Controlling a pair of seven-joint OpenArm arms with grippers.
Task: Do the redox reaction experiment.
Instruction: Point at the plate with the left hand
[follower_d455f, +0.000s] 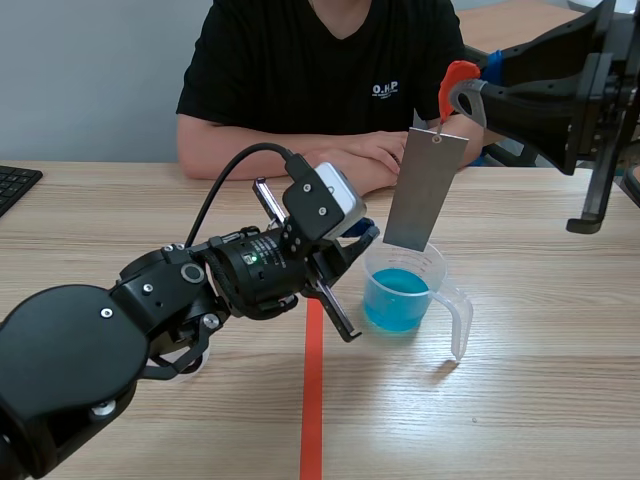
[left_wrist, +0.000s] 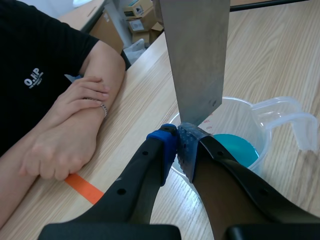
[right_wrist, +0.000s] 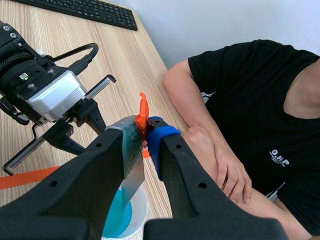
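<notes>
A clear plastic measuring cup (follower_d455f: 438, 264) holding blue liquid (follower_d455f: 397, 298) stands right of the orange tape line. My left gripper (follower_d455f: 362, 246) is shut just beside the cup's rim (left_wrist: 240, 115), its pads (left_wrist: 167, 145) holding nothing. A grey metal plate (follower_d455f: 425, 190) hangs upright from an orange hook (follower_d455f: 455, 80). My right gripper (right_wrist: 147, 125) is shut on that hook, high above the cup. The plate's lower edge (left_wrist: 199, 107) sits at the cup's mouth, above the liquid (left_wrist: 235, 147).
A person in a black shirt sits across the table with folded hands (follower_d455f: 370, 155) just behind the plate. A black keyboard (follower_d455f: 15, 185) lies at the far left edge. The cup's handle (follower_d455f: 460, 320) points toward the right front.
</notes>
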